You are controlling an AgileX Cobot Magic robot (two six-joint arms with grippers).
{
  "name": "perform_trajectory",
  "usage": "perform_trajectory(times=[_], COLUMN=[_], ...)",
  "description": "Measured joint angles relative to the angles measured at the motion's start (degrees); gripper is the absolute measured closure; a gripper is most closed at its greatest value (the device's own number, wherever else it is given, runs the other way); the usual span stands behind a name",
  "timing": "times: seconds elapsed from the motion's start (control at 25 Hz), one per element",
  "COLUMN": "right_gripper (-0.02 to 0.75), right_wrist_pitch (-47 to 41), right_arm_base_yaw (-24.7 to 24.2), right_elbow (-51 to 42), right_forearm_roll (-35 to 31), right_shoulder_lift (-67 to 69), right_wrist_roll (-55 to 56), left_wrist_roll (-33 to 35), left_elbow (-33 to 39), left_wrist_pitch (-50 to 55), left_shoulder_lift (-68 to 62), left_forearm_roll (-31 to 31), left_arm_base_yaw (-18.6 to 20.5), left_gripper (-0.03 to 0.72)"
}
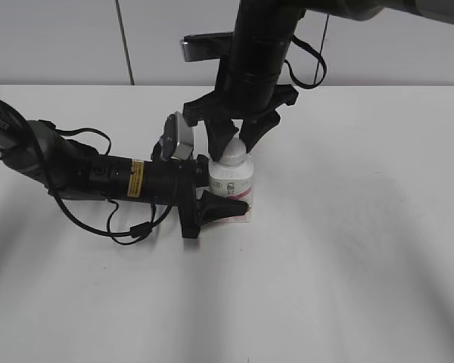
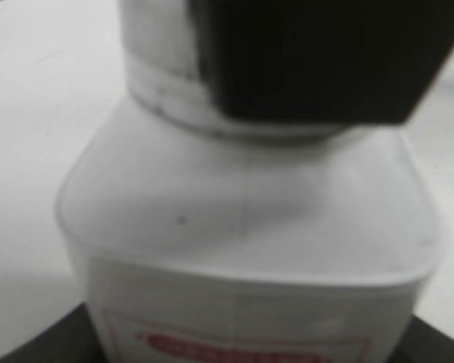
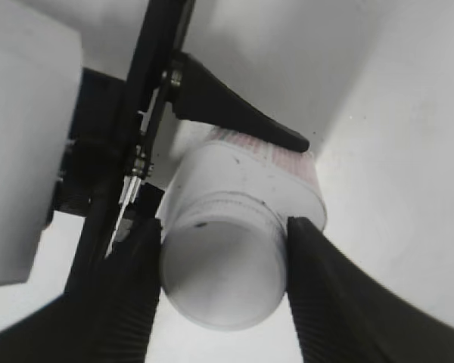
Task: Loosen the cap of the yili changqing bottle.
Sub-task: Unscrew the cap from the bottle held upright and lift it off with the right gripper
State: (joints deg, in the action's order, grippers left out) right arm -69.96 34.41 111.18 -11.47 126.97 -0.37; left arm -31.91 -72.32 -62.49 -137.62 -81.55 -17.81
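White plastic bottle (image 1: 232,181) – squarish, left gripper (image 1: 225,198) clamps body | ribbed right gripper (image 3: 223,261) pinches round cap (image 3: 223,280)

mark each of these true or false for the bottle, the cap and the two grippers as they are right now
1. The yili changqing bottle stands upright on the white table. True.
2. The left gripper grips the bottle's body from the side. True.
3. The right gripper hangs well above the bottle with nothing between its fingers. False: it comes down from above and its fingers sit on either side of the cap, closed on it.
4. The cap lies on the table beside the bottle. False: it is on the bottle's neck.
5. The bottle's label shows red or pink print. True.
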Motion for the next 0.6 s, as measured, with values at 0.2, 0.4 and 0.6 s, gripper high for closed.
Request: perform_trajectory(times=[0.2,0.4,0.6], right_gripper=[0.340,0.340,0.341], right_wrist_pitch=[0.0,0.0,0.0], right_arm_base_yaw=[0.0,0.0,0.0], right_elbow=[0.0,0.0,0.0], right_forearm_roll=[-0.4,-0.7,-1.1], right_shoulder_lift=[0.0,0.0,0.0], right_wrist_roll=[-10.6,-21.7,-31.7], left_wrist_roll=[0.1,0.1,0.3], left_elbow=[0.0,0.0,0.0], left_wrist_pitch=[0.0,-0.1,-0.2], left_shoulder_lift=[0.0,0.0,0.0], left_forearm_roll=[-0.1,-0.2,-0.3], left_arm_base_yaw=[0.0,0.0,0.0], left_gripper=[0.291,0.294,0.294])
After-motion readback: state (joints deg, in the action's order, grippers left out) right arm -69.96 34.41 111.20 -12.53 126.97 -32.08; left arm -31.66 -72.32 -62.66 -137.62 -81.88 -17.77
